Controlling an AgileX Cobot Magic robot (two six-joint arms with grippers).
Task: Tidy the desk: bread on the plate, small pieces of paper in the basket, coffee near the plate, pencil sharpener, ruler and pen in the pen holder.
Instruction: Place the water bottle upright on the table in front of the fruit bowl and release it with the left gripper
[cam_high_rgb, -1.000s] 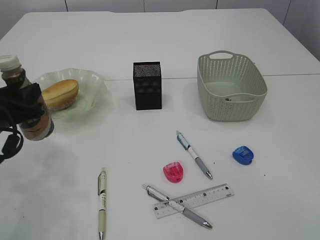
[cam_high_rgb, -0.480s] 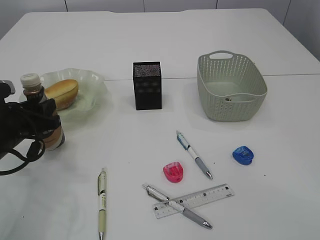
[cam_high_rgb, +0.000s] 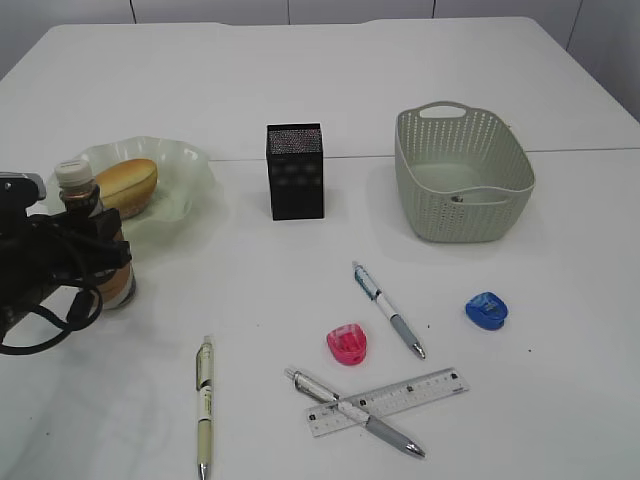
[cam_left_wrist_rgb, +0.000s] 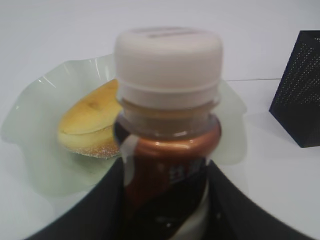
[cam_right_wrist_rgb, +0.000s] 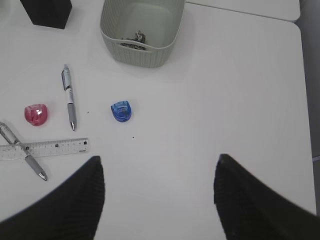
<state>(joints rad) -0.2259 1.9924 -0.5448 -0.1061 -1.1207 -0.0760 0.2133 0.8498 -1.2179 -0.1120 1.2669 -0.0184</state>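
A brown coffee bottle (cam_high_rgb: 98, 250) with a white cap is held upright by the left gripper (cam_high_rgb: 85, 255), whose fingers are closed around its body. The bottle is positioned at the left of the desk (cam_high_rgb: 300, 80), just beside the near rim of the green plate (cam_high_rgb: 185, 195). Its base appears to be at or very close to the tabletop, though contact cannot be confirmed. A golden bread (cam_high_rgb: 125, 187) is already lying on the plate.

To the right of the plate, a black mesh holder (cam_high_rgb: 295, 171) is seen, and further right a grey-green basket (cam_high_rgb: 520, 190), in which crumpled paper (cam_right_wrist_rgb: 132, 37) is visible from the right wrist view.

Nearer, loose items are spread out: a pale pen (cam_high_rgb: 204, 405) at the left, a pink sharpener (cam_high_rgb: 347, 344), a second pen (cam_high_rgb: 388, 309), a blue sharpener (cam_high_rgb: 485, 310), and a clear ruler (cam_high_rgb: 420, 390) crossed by a third pen (cam_high_rgb: 355, 411).

The right gripper (cam_right_wrist_rgb: 157, 200) is held wide open above bare desk, with nothing grasped.

The step in hand appears to be setting the coffee down by the plate. It would be done well if the bottle were lowered straight until fully resting, kept clear of the wavy rim, and released only once upright and steady, with the fingers drawn away sideways so the bottle is not tipped.
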